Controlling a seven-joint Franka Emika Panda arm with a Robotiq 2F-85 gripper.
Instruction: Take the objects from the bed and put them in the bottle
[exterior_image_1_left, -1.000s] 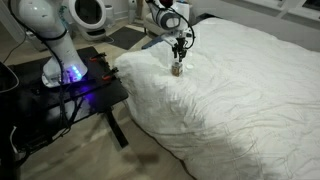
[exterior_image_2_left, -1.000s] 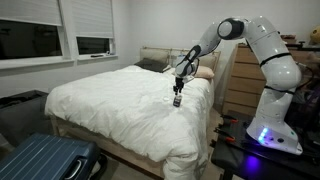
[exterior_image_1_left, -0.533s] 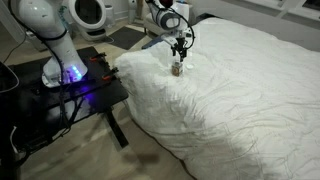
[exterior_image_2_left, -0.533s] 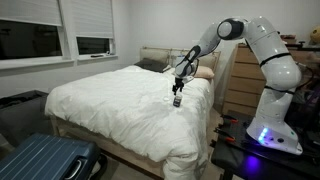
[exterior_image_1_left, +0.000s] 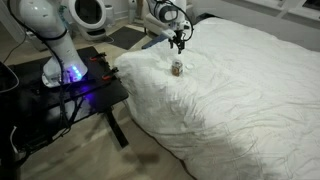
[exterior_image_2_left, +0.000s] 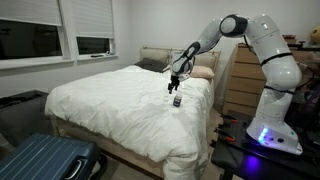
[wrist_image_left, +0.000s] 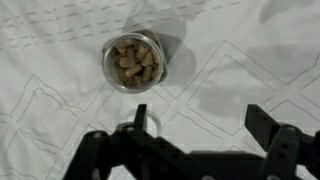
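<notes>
Hovering above the bottle (wrist_image_left: 132, 62) — end effector (wrist_image_left: 200, 125) wide-open

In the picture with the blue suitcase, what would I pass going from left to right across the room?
Blue suitcase → small bottle → robot's base with its glowing light.

This is a bedroom in a home: a large bed (exterior_image_2_left: 105, 110) under a rumpled white duvet, pillows (exterior_image_2_left: 205, 72) against a headboard (exterior_image_2_left: 152, 54), a wooden dresser (exterior_image_2_left: 241, 85), blinded windows (exterior_image_2_left: 92, 40) and a blue suitcase (exterior_image_2_left: 42, 160).
</notes>
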